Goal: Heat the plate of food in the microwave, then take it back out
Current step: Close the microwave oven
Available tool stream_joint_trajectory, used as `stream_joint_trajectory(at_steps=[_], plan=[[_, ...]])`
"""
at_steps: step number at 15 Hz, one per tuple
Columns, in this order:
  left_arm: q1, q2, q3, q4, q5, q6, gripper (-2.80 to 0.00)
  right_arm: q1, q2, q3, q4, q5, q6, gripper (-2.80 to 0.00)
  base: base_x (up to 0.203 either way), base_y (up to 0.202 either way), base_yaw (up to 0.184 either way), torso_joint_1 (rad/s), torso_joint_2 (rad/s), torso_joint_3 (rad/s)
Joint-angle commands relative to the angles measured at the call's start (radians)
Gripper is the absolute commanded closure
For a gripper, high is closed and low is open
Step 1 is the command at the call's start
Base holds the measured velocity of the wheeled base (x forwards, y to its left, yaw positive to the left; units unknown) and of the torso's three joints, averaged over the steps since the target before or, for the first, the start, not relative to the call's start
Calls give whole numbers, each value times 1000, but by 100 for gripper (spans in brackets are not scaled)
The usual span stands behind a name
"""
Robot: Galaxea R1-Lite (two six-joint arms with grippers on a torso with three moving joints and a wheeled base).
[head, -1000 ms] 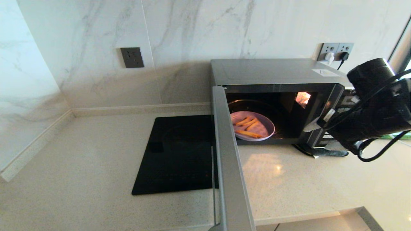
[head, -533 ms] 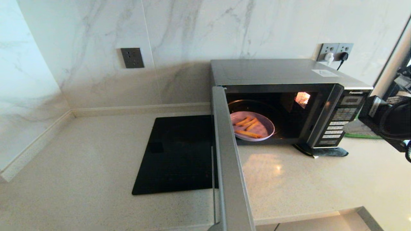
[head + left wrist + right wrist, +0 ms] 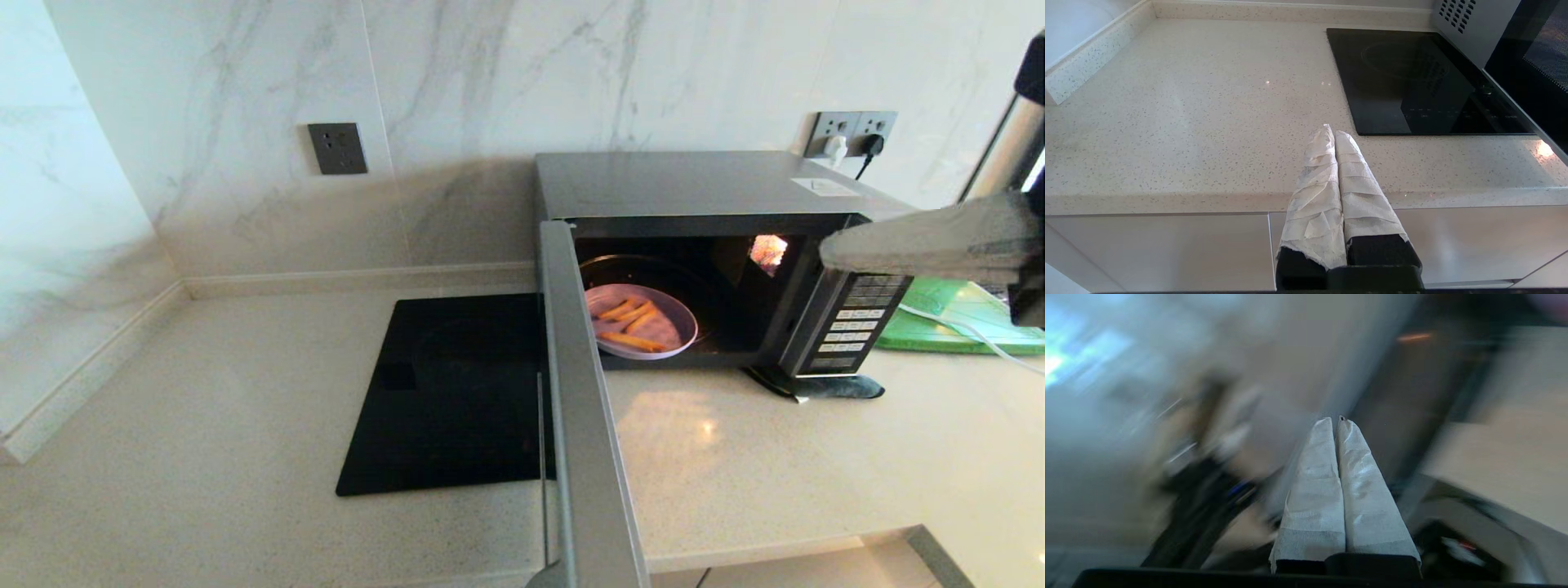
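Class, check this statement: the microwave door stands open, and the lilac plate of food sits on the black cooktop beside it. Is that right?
Not quite. The door is open, but the plate of food sits inside the microwave, not on the black cooktop. The head view shows it.

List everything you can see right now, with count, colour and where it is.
microwave: one, silver and black, on the counter, door swung open
plate of food: one, lilac with orange sticks, inside the microwave
cooktop: one, black glass, left of the microwave
green board: one, right of the microwave
wall sockets: grey, one left, a pair right
left gripper: white-wrapped, shut, at the counter edge
right gripper: white-wrapped, shut, by the button panel
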Motion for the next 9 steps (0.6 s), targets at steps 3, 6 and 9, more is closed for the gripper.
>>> stream_joint_trajectory(at_steps=[3,6,9], plan=[[0,2,0,-1,1,-1,0,147,109,-212,89,208,5,0,0,0,0,0,0,0],[0,2,0,-1,1,-1,0,254,222,-313,196,236,-1,0,0,0,0,0,0,0],[0,1,0,-1,1,-1,0,326,311,-419,302,226,-5,0,0,0,0,0,0,0]])
